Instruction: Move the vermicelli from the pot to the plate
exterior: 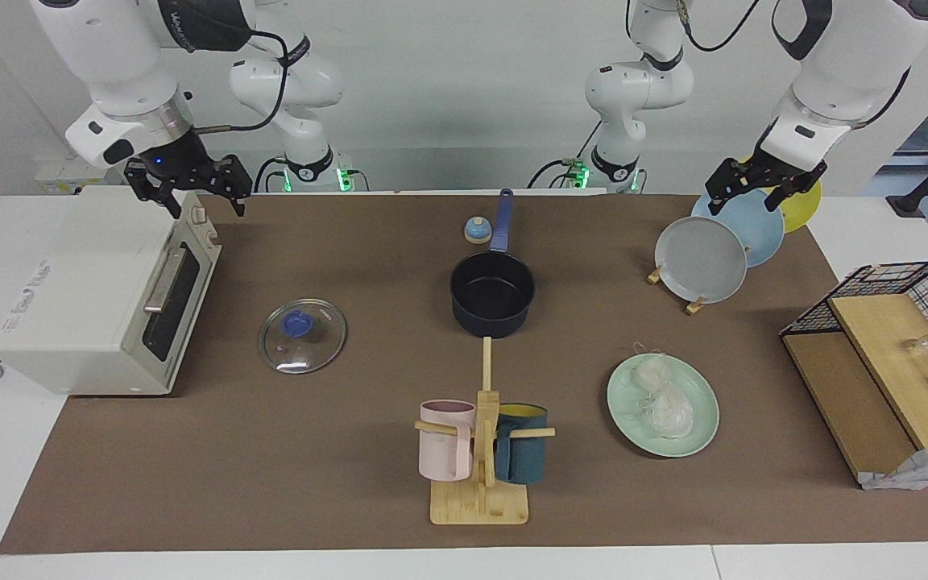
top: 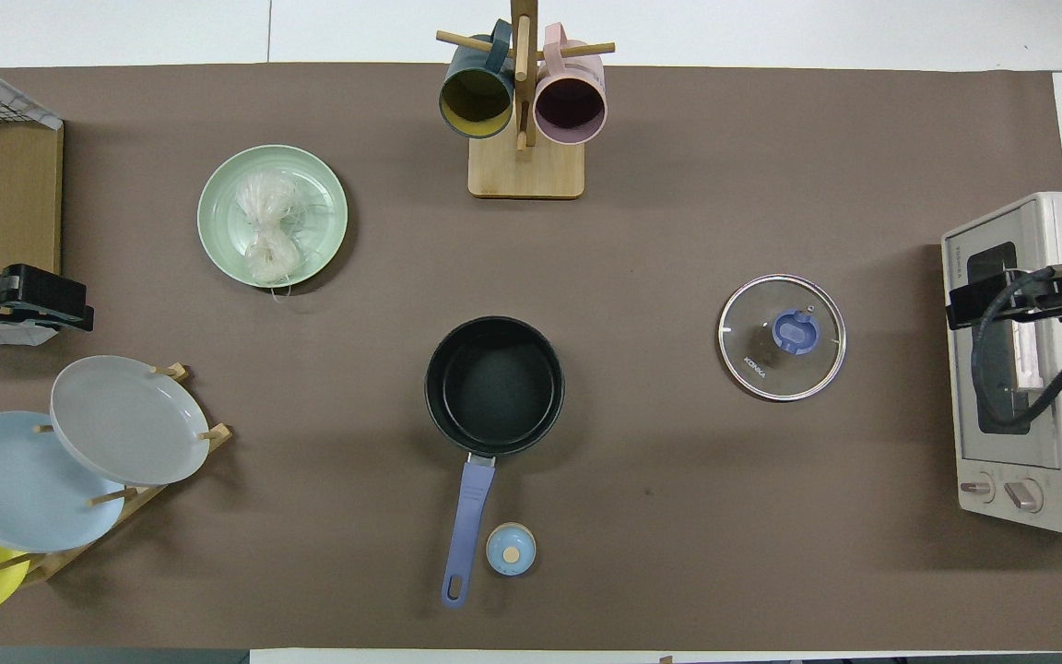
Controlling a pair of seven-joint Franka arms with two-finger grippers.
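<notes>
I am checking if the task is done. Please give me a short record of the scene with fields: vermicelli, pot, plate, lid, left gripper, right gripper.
vermicelli: two clumps on the plate
pot: empty, lid off, mid-table
plate: mint green, flat on the mat, farther from the robots than the pot
lid: flat on the mat, toward the right arm's end
left gripper: open, holds nothing, over the plate rack
right gripper: open, holds nothing, over the toaster oven
</notes>
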